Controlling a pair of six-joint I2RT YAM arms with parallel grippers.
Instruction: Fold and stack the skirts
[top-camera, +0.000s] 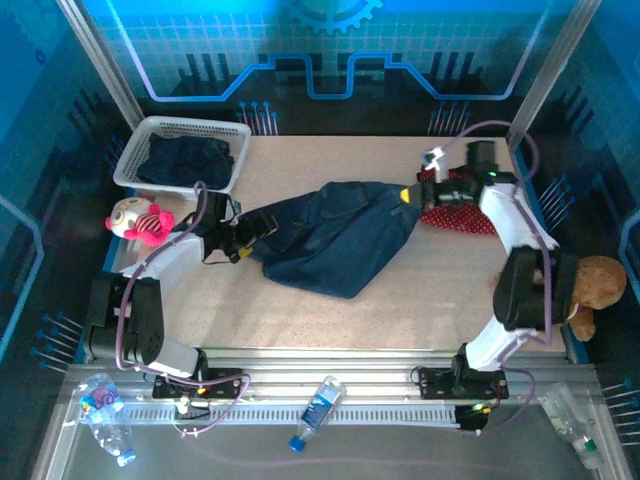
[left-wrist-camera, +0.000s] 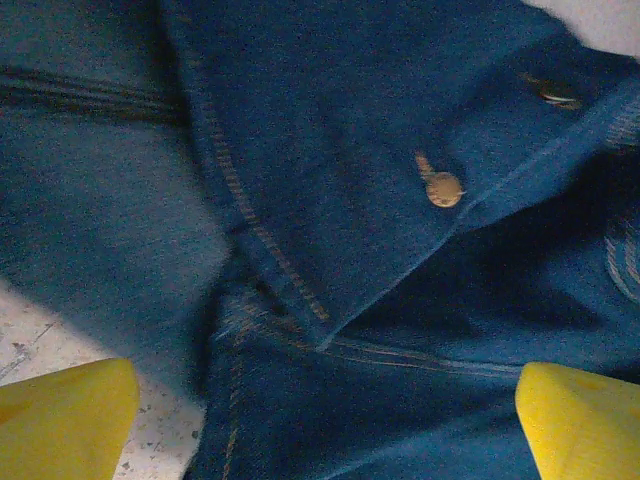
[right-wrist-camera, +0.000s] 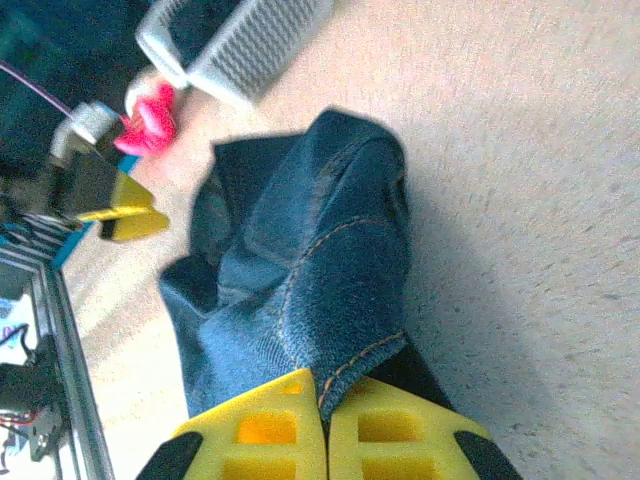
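The dark blue denim skirt (top-camera: 335, 240) at the middle of the table (top-camera: 300, 320) was pinched at its right end by the right gripper (top-camera: 410, 195), the fingers of the left gripper (top-camera: 252, 236) held apart over its left end. Flattening before folding was judged in hand, a left grasp needed next. One denim skirt, one red patterned skirt (top-camera: 462, 215) at the right edge and one dark garment (top-camera: 190, 160) in the far-left white mesh basket (top-camera: 190, 123) were counted.

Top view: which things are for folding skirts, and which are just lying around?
For the job: denim skirt, red skirt, dark skirt.
Just lying about: white basket, pink plush toy, brown teddy, water bottle.
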